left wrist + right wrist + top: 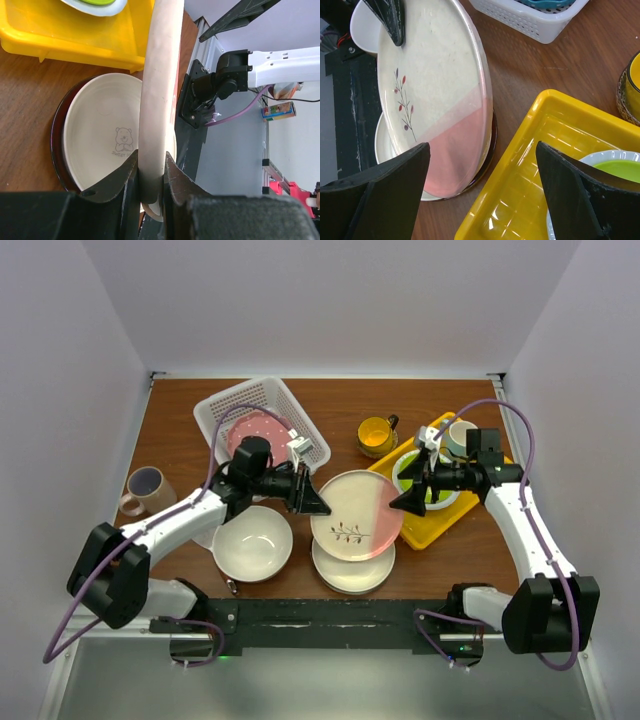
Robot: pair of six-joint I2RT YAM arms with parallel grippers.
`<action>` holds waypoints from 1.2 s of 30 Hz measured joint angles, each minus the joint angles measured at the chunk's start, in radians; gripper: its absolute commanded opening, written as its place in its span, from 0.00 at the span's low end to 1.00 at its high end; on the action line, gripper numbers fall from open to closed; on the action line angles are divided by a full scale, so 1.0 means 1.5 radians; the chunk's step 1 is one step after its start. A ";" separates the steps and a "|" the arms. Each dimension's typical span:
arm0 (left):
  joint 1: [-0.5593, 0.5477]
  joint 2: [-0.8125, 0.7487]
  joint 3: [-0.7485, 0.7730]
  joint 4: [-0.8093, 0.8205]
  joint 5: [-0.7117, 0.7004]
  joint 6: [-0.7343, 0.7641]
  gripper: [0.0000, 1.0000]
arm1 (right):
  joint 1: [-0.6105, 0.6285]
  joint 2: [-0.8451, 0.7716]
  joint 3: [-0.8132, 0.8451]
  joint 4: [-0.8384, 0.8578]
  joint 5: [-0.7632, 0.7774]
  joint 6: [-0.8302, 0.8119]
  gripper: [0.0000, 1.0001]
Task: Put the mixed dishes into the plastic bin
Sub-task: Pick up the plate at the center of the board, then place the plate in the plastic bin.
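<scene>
My left gripper [315, 502] is shut on the rim of the cream-pink plate [357, 515] and holds it tilted above a cream dish [352, 568]. In the left wrist view that rim [157, 90] sits between the fingers of my left gripper [151, 175], over a dark red-rimmed bowl [56, 150]. My right gripper [410, 502] is open at the plate's right edge, over the yellow tray. In its view my right gripper [482, 146] has the plate [435, 90] on its left. The white plastic bin [215, 412] holds the pink dotted plate [255, 435].
A large cream bowl [252, 543] lies below my left arm and a pinkish mug [145, 490] stands at the far left. A yellow mug [377, 435] stands behind the plate. The yellow tray [440, 525] holds a lime-green plate [405, 472] and a white cup [460, 435].
</scene>
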 measured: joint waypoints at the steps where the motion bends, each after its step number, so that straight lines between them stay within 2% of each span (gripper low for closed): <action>1: 0.001 -0.001 0.000 -0.002 0.001 0.000 0.00 | -0.001 0.000 0.000 -0.001 0.000 -0.001 0.93; 7: 0.025 -0.023 0.000 -0.022 0.005 -0.005 0.00 | -0.005 0.000 0.000 -0.003 0.000 -0.002 0.95; 17: 0.140 -0.066 0.013 -0.036 0.030 -0.036 0.00 | -0.009 -0.007 0.000 -0.003 0.000 -0.002 0.96; 24: 0.208 -0.079 0.026 0.006 0.033 -0.101 0.00 | -0.010 -0.013 0.001 -0.003 0.000 -0.002 0.96; 31: 0.276 -0.099 0.026 0.116 -0.035 -0.229 0.00 | -0.010 -0.013 0.001 -0.003 0.001 -0.001 0.96; 36: 0.315 -0.101 0.022 0.144 -0.110 -0.298 0.00 | -0.010 -0.016 0.001 -0.003 0.001 -0.001 0.96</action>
